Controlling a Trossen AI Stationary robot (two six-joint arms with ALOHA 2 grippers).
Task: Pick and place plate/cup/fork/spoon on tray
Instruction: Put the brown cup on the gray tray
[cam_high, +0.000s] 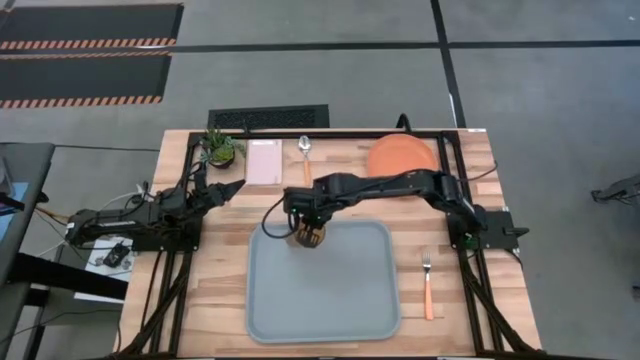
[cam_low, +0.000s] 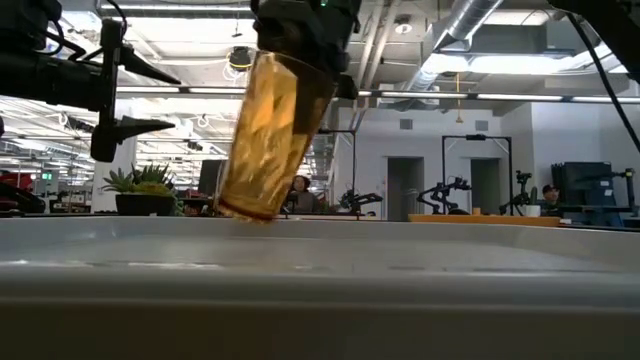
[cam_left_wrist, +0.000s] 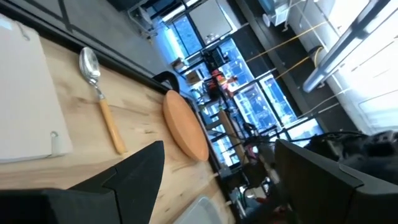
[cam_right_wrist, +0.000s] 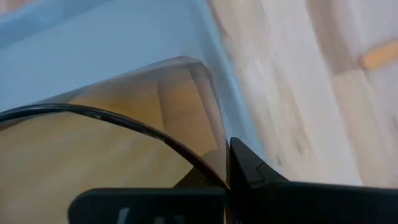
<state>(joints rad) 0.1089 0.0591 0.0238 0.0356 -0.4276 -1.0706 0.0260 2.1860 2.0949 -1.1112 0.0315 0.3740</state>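
tilted cup (cam_high: 308, 236) in the right claw's (cam_high: 306, 233) grip over the tray's (cam_high: 330, 300) far-left corner

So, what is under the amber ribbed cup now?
Under the tilted amber-brown translucent ribbed cup, held by the right hand, lies the far left corner of the pale grey-blue rectangular tray. Only bare tray floor shows there; whether the cup's bottom edge touches it cannot be seen.

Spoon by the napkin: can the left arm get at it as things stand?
Probably yes. The left gripper hangs open beside the napkin, and the spoon lies just past it on bare wood. The right gripper is busy holding the cup over the tray.
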